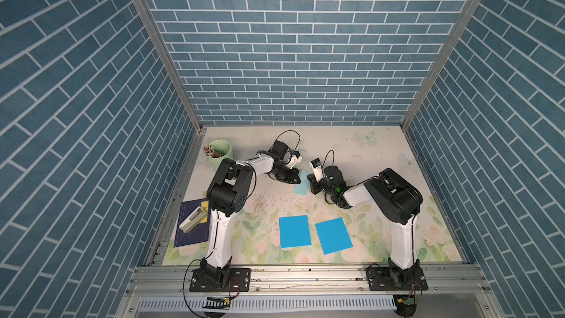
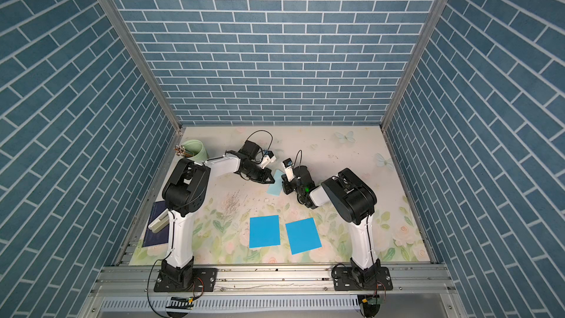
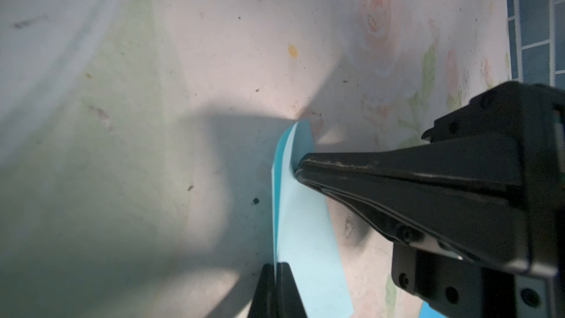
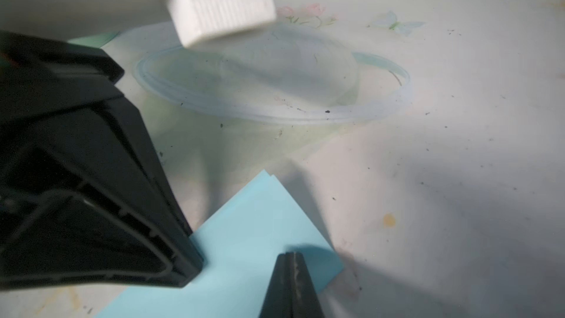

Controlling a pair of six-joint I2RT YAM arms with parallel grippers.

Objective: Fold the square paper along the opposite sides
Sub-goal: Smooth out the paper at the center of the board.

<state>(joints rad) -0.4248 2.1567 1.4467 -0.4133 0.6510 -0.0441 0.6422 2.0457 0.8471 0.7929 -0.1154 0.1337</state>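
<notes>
The square paper [image 1: 300, 185] [image 2: 274, 187], pale blue on one face and brighter blue on the other, sits at mid-table between my two grippers. My left gripper [image 3: 276, 270] is shut on its edge, and the sheet [image 3: 301, 240] rises curved from the jaws with two layers showing. My right gripper [image 4: 290, 258] is shut, its tips resting on the pale face of the paper [image 4: 244, 234], with nothing between them. In the left wrist view the right gripper's fingertips [image 3: 308, 169] touch the sheet near its far corner. In both top views the left gripper [image 1: 298, 179] and right gripper [image 1: 312, 183] nearly meet.
Two bright blue sheets [image 1: 294, 231] [image 1: 333, 235] lie flat near the front edge. A green cup of pencils [image 1: 220, 154] stands at the back left. A white stapler-like object [image 1: 193, 218] lies on a dark blue book [image 1: 191, 237]. A round shape is printed on the table top behind the paper.
</notes>
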